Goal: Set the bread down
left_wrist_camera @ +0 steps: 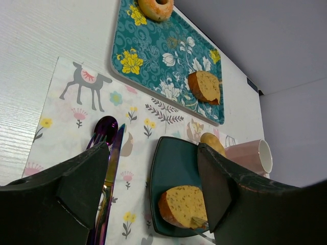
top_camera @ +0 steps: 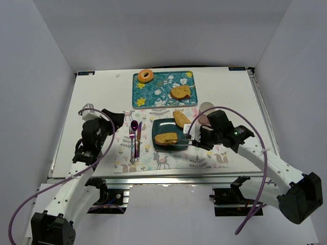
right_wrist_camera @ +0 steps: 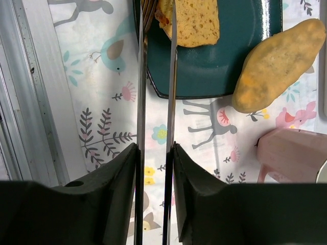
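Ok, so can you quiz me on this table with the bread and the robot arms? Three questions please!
1. True or false: the donut lies on the flowered tray.
2. The tongs in the right gripper point at what? A) the bread slice on the dark plate B) the pink cup C) the spoon
3. Fill in: the left gripper holds nothing and is ___.
Key: 1 true. 2 A. 3 open.
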Tool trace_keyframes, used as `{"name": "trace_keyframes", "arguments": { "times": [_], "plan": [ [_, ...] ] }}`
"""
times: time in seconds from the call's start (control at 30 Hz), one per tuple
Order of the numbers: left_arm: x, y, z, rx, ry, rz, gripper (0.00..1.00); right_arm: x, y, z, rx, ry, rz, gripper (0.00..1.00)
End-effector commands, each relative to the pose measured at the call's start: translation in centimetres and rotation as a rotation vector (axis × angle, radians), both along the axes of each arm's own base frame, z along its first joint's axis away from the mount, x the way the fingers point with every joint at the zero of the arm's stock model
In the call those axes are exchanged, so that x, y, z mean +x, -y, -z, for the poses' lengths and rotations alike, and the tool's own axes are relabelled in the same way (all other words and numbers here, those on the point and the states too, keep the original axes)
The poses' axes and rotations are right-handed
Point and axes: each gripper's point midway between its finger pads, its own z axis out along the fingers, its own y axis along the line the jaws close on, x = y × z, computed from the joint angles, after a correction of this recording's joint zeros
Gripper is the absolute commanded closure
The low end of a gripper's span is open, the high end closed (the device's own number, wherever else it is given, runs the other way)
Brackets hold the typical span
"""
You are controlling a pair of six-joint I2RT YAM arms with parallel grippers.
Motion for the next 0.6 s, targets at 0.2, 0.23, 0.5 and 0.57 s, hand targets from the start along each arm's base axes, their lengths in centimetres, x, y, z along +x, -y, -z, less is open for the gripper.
{"name": "trace_keyframes", "arguments": {
  "times": [0.2,0.23,0.5,0.57],
  "plan": [
    [-0.2,-0.3,-0.5,-0.008,0.018,-0.011,0.21,-0.4,-0.9,-3.4,0.084,0.043,-0.031,0.59],
    [-0.2,-0.2,-0.6,-0.009,0.021,-0.009,0.21,-0.5,-0.9,-3.7,0.089,0.040,-0.032,0.59],
    [0.0,0.1,-0.4,-0.020,0.016,0.006,0.22,-0.1,-1.2,-6.3,0.169,0.083,0.033,0.67],
    [-0.1,0.2,-0.3,-0.024,0.012,0.011,0.23,1.3,-1.1,-7.6,0.203,0.118,0.122,0.79]
  ]
}}
